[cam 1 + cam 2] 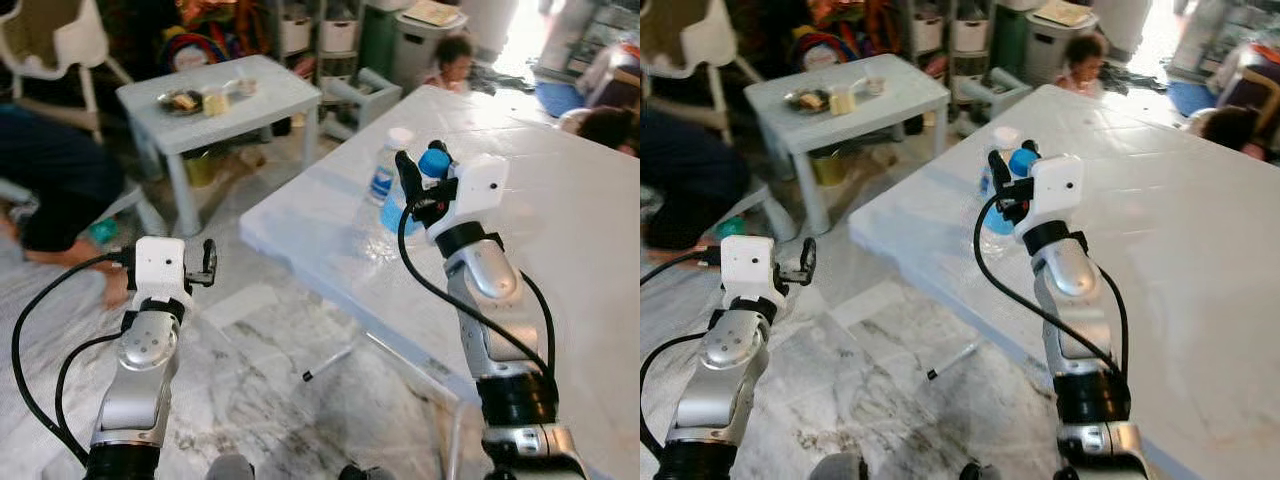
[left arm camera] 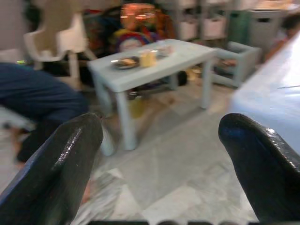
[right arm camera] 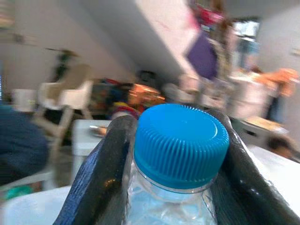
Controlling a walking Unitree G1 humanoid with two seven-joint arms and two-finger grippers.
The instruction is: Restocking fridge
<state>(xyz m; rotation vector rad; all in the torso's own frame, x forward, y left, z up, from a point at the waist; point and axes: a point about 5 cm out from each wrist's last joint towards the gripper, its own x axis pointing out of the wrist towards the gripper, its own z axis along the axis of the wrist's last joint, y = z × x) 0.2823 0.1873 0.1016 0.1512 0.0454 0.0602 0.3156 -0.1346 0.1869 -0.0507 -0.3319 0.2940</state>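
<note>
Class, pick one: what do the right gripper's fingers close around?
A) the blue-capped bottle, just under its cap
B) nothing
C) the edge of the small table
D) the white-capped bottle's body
A: in the right wrist view the two black fingers press both sides of the blue-capped bottle, just below its cap, held by the right gripper.

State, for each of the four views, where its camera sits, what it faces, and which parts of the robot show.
Left eye: head, looking down at the white table; both arms.
Right eye: beside it, same scene, same arms.
Left wrist: on left arm, facing the small table; open left pincer.
Right wrist: on right arm; right pincer clamps the blue-capped bottle.
Shared: the small table.
</note>
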